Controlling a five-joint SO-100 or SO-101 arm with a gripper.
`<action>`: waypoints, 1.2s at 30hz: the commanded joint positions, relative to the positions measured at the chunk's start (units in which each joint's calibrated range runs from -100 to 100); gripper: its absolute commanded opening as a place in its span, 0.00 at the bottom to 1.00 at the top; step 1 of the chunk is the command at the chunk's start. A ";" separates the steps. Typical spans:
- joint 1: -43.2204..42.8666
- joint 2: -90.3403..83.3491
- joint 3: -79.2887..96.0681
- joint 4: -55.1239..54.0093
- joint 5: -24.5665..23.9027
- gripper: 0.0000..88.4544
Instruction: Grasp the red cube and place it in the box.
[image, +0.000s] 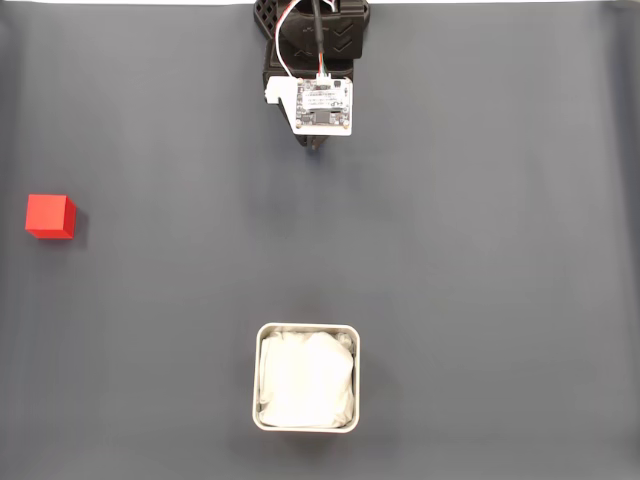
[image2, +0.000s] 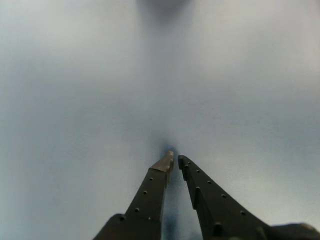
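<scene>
The arm sat folded at the top centre of the fixed view, its end effector (image: 316, 148) pointed down at the dark grey worktop (image: 480, 250) and holding nothing. In the wrist view the two black fingers (image2: 150, 192) were drawn almost together, a thin gap between their tips, with bare grey surface beneath them.

The cube (image: 50, 216) lay at the far left of the fixed view, near the frame's edge and well apart from both the arm and the box (image: 306, 377), which stood at bottom centre. Nothing had yet been grasped.

The main risk from here was probably the reach. The cube lay far to the side, and an arm stretched that way might arrive at a slant, so that the fingers caught a corner and pushed the cube off instead of straddling it. The jaws would also have to spread first; coming down nearly shut, they would likely strike the top face. A weak pinch on smooth faces could let the cube slip on the long carry across to the box.

The cube was small, bright red and plain, its matte faces unmarked, its edges crisp, resting flat on the worktop. It looked about half as wide as the white, rounded-cornered box with its crumpled white lining.
</scene>
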 joint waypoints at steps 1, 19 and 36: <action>0.01 0.09 0.54 1.28 0.20 0.00; 0.01 0.17 0.54 1.28 0.24 0.00; 0.15 3.03 -6.21 -12.98 0.59 0.00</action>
